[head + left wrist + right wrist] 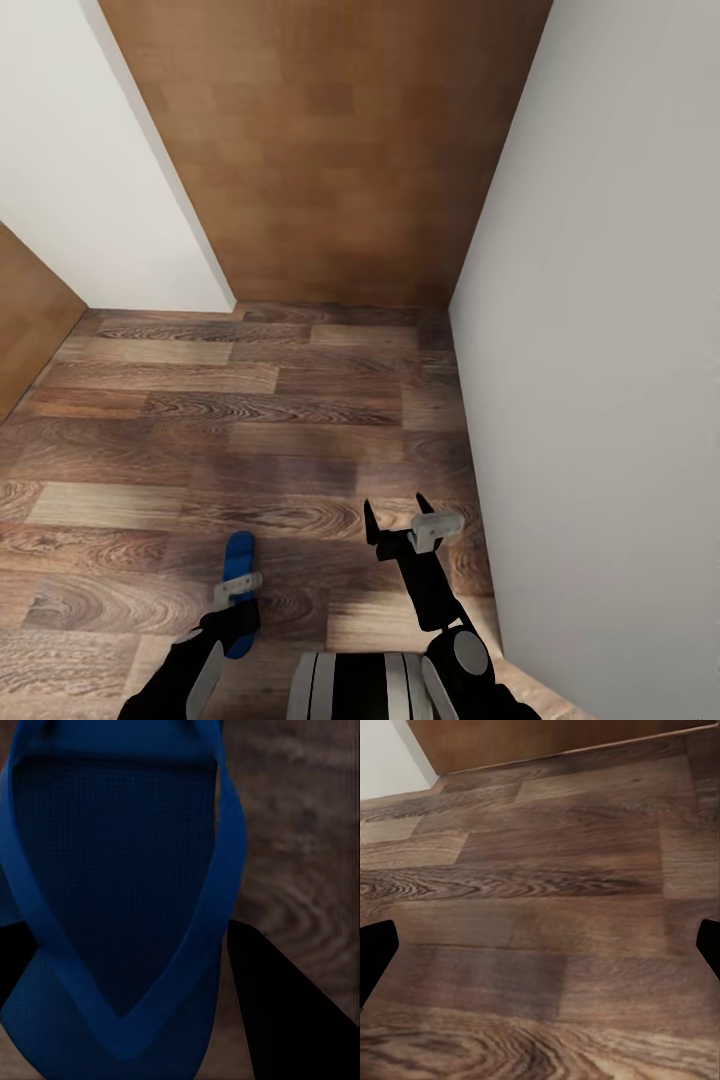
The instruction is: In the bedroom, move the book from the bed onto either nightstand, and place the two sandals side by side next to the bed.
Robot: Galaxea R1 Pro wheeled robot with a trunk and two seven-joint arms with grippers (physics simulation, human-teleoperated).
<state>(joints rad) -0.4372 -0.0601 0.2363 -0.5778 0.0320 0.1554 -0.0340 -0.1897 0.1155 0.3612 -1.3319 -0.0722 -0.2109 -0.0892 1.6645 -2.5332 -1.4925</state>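
Note:
A bright blue sandal point(240, 556) hangs just above the wooden floor at the lower left of the head view, and my left gripper point(238, 598) is shut on it. In the left wrist view the sandal point(120, 870) and its thin strap sit close up, between the dark fingers point(289, 1020). My right gripper point(396, 510) is open and holds nothing, a little to the right of the sandal. Its two fingertips frame bare floor in the right wrist view point(540, 949). The book, the bed and the nightstand are out of view.
A white wall point(600, 400) runs close along my right arm. Ahead, a brown wooden panel point(330, 150) closes off the narrow floor point(260, 400). Another white wall point(90, 180) stands at the left, with another brown wooden panel to its left.

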